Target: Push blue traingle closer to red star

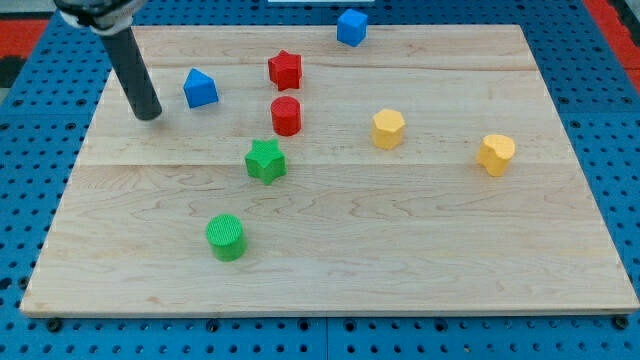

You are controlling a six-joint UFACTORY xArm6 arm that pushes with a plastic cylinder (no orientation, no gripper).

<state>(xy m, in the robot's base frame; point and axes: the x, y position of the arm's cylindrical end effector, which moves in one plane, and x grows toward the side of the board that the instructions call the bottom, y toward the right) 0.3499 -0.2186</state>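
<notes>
Camera view shows the wooden table with its four edges in frame and a blue perforated surface around it. The tool is a plain dark rod with no jaws, so it has nothing to open, close or hold. Its tip rests on the table at the view's upper left, just left of the blue triangle and apart from it by a narrow strip of bare wood.

The blue triangle lies near the table's upper-left region, clear of the top and left edges. To its right, across an open gap of wood, sits the red star, slightly higher in the view. No block lies in the gap between them. The red cylinder stands just below the red star, and the green star lies lower again.

The blue triangle appears as a small, solid blue wedge with a peaked top and a flat face toward the view's bottom.

Other blocks are well apart from this pair: a blue cube at the top edge, a green cylinder at lower left, a yellow hexagon right of centre, and a yellow heart-like block further right.
</notes>
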